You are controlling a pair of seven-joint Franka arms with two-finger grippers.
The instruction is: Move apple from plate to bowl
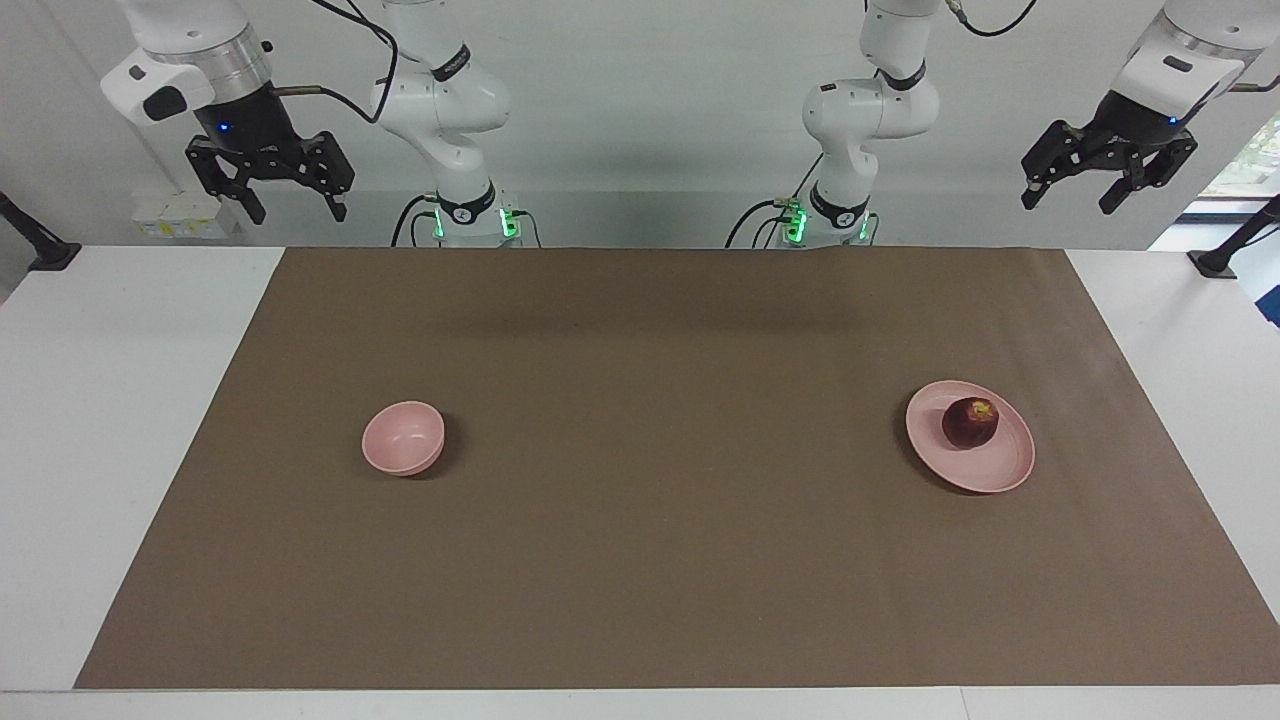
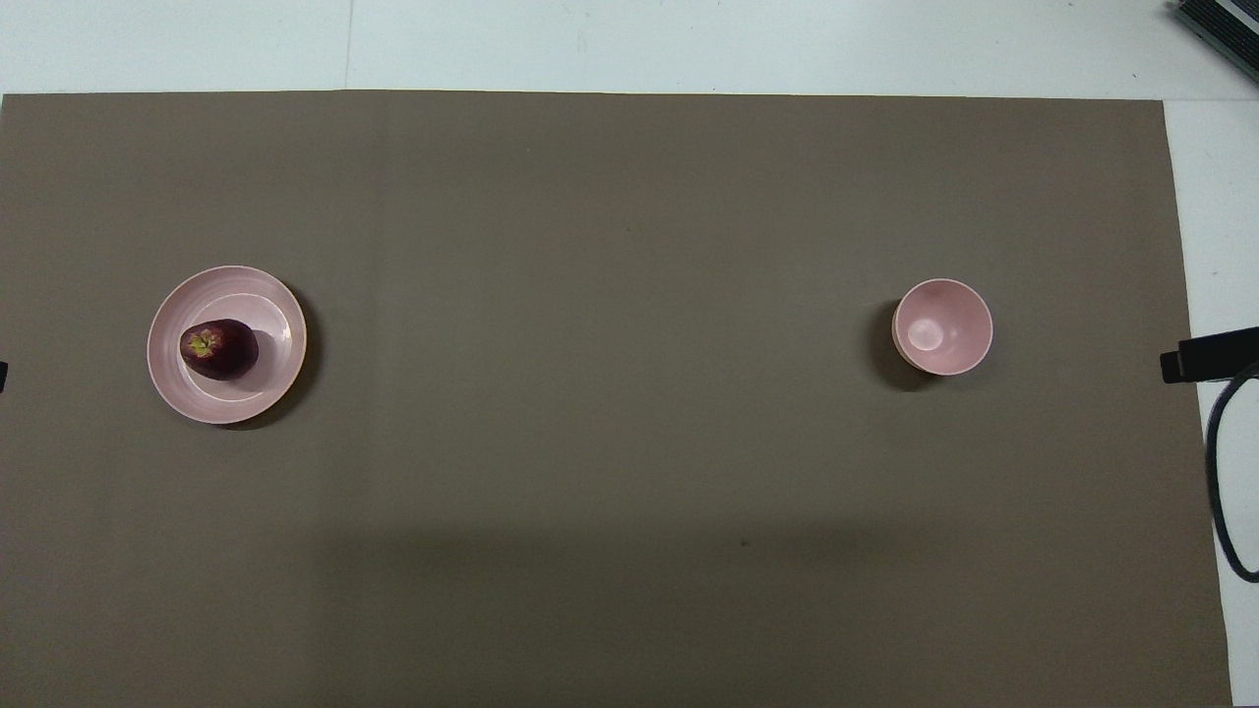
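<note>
A dark red apple with a yellowish stem patch lies on the wide pale pink plate toward the left arm's end of the table. The small deep pink bowl stands toward the right arm's end, with nothing in it. My left gripper hangs open, raised high by the robots' edge of the table at the plate's end, holding nothing. My right gripper hangs open and raised at the bowl's end, also holding nothing. My right gripper shows at the right edge of the overhead view.
A brown mat covers most of the white table and carries both dishes. Black clamp stands sit at the table's corners, and a black cable loops at the right arm's end.
</note>
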